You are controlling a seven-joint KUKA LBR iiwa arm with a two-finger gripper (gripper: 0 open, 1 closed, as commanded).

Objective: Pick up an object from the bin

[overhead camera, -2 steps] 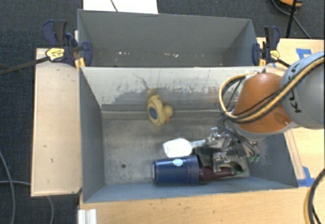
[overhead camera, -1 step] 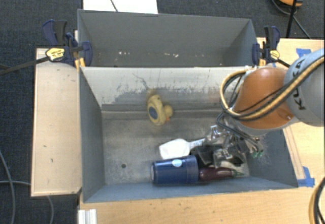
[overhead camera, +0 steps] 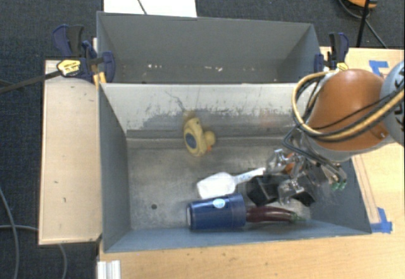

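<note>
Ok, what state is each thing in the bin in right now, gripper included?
gripper: low at the bin's right front, over the black block.
yellow toy: alone by the back wall.
white spoon: lying flat, handle toward the gripper.
blue cylinder: on its side at the front wall.
dark red thing: lying right of the blue cylinder.
black block: under the gripper, partly hidden.

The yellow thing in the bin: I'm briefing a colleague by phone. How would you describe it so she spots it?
In the grey metal bin, look along the foot of the far wall, midway. The rounded yellow toy with a bluish patch lies there alone; the white plastic spoon and dark blue cylinder lie together nearer the front.
</note>
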